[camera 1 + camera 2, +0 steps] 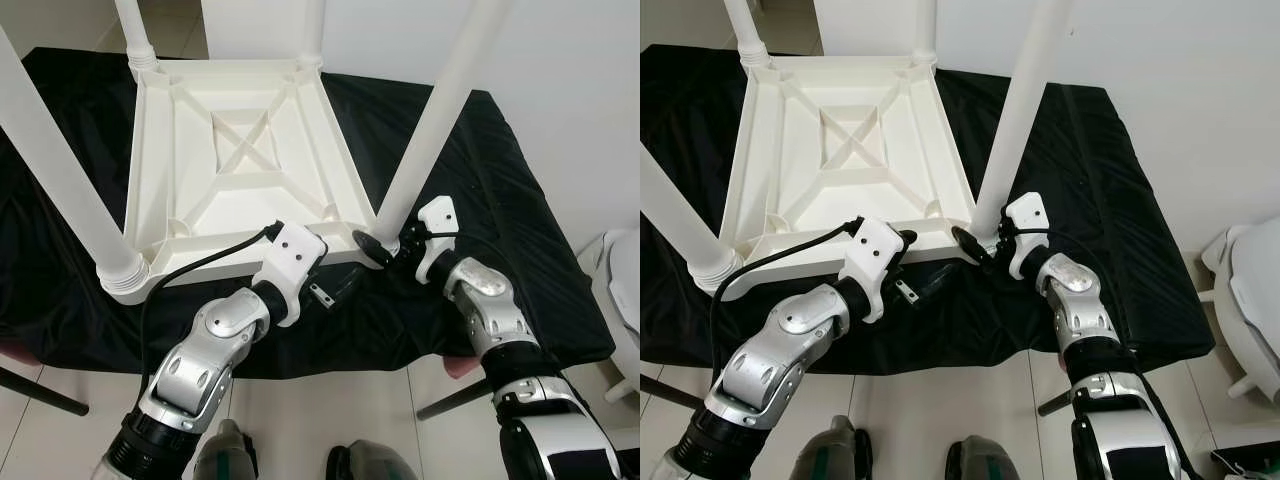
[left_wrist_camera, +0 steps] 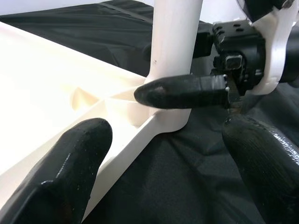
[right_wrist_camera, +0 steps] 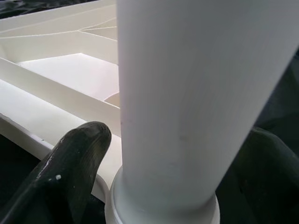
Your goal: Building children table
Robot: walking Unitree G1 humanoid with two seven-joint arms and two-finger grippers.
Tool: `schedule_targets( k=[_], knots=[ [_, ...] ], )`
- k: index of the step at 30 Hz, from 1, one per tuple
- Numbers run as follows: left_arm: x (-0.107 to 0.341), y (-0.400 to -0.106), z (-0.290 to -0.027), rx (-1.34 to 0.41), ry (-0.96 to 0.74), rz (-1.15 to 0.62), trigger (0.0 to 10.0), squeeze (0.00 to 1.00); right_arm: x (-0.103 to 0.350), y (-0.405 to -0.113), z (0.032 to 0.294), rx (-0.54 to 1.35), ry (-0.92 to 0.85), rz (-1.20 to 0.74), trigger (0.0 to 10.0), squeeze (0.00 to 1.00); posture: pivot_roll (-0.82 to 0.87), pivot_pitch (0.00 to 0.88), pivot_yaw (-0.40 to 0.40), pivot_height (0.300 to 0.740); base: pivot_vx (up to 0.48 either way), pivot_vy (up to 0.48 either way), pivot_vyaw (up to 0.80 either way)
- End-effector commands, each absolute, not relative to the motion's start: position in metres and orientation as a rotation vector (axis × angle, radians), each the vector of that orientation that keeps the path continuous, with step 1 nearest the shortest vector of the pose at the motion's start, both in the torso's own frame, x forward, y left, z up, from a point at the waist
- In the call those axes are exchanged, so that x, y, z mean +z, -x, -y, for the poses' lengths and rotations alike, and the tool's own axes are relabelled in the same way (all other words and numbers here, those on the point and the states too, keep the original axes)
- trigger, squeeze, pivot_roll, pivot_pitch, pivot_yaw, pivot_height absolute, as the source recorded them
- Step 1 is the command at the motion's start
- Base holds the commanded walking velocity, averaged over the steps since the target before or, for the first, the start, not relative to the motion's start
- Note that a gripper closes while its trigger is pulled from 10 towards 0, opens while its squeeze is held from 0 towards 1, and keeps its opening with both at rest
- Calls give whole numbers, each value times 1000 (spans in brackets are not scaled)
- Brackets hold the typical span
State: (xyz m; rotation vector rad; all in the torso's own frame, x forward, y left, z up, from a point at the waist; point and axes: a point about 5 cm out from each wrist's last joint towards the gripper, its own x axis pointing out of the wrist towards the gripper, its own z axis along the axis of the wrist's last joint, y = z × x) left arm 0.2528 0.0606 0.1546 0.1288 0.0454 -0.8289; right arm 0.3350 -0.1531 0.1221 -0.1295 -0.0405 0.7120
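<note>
- Centrally, a white moulded-plastic children's table point(image 1: 235, 160), square, lies upside down on a glossy, wrinkled black cloth point(image 1: 500, 190) spread over a raised surface; its underside shows thin ribs crossing in an X inside a rectangular frame.
- Smooth, round white plastic legs stand up from its corners; the near-right leg point(image 1: 430, 130) rises from a ringed collar at the corner nearest the grippers, and the near-left leg point(image 1: 60, 180) ends in a ribbed collar.
- Right gripper point(image 1: 385, 248): black tapered fingers set around the base of the near-right leg. The right wrist view shows one finger point(image 3: 70, 172) on either side of the matt white tube, just above its collar, spread to the tube's width; whether the pads press on it cannot be told.
- Left gripper point(image 1: 335, 290): white housing and silver arm low at the table's near edge, a black cable point(image 1: 200, 262) trailing from it. In the left wrist view its two blunt black fingers point(image 2: 70, 168) stand wide apart, holding nothing, one over the white rim, the other over cloth.
- That same view shows the right gripper's finger lying across the leg base, with its black-and-white wrist housing behind, detail the head views give only small.
- Pale tiled floor point(image 1: 330, 410) lies below the cloth's edge.
</note>
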Motion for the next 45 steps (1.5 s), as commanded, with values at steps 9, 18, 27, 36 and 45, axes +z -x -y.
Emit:
schedule_targets(
  k=[9,18,27,36,45],
  knots=[
    [155,-249,-58,-859,-121,-51,10000,0,117,-338,157,725,124,47,0,0,-30,13,-47,740,0,0,0],
    [154,-248,-57,-854,-114,-54,10000,0,116,-332,160,645,96,69,0,0,-37,17,-57,740,0,0,0],
    [152,-248,-57,-853,-111,-58,10000,0,124,-317,147,516,56,122,10000,0,-52,13,-62,740,0,0,0],
    [151,-251,-57,-856,-118,-60,10000,0,127,-310,141,299,12,104,10000,0,-57,5,-59,740,0,0,0],
    [152,-252,-58,-846,-115,-55,10000,0,127,-310,132,64,-88,83,10000,1000,-50,0,-63,740,0,0,0]
  ],
)
